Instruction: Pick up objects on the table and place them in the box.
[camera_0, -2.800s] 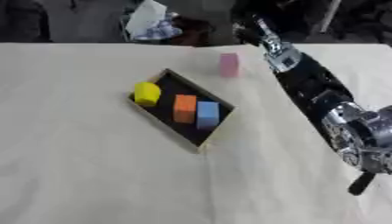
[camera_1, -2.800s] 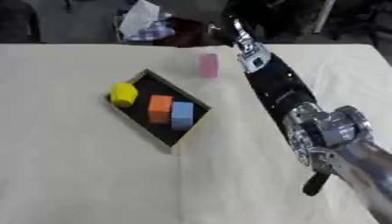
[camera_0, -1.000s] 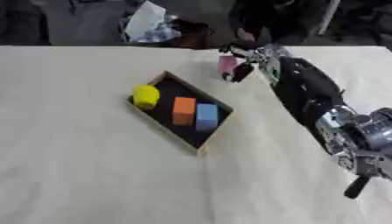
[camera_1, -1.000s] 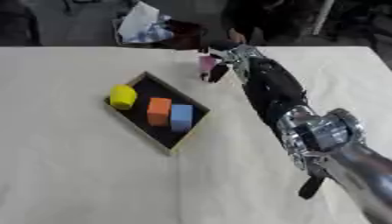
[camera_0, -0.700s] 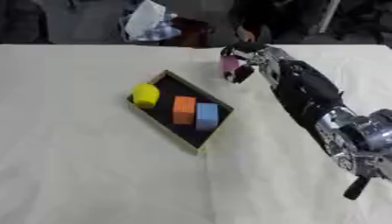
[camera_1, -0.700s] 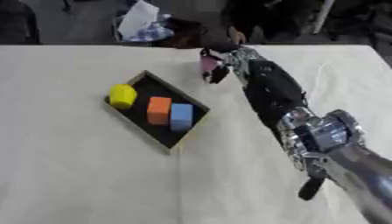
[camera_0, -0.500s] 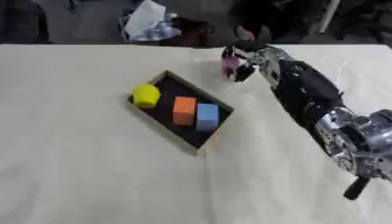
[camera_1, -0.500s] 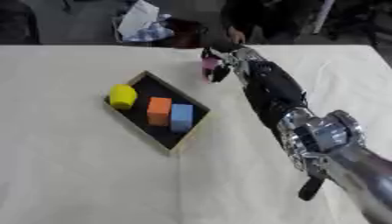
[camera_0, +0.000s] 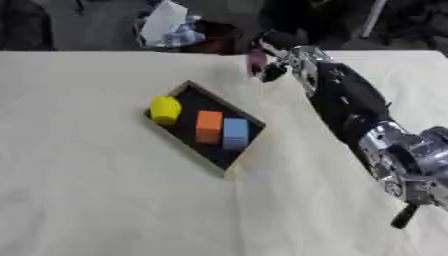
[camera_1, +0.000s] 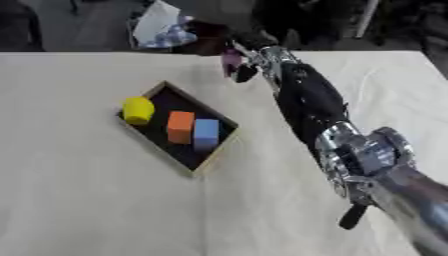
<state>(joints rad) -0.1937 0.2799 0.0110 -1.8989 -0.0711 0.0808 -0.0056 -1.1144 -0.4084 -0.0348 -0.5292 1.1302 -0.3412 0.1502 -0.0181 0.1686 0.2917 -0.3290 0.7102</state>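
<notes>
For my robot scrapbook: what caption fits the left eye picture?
Robot's right hand holds a pink block beyond the box of yellow, orange and blue blocks.

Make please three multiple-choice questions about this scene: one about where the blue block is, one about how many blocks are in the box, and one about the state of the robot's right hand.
1. Where does the blue block lie?
A. in the box, beside the orange block
B. on the cloth outside the box
C. on top of the yellow piece

2. How many pieces lie in the box?
A. one
B. three
C. five

3. What is the right hand doing?
A. resting open and flat on the table
B. holding the pink block near the table's far edge
C. pressing on the yellow piece

Answers:
1. A: blue and orange stand side by side on the black floor.
2. B: yellow, orange and blue.
3. B: its fingers are closed round the pink block.
</notes>
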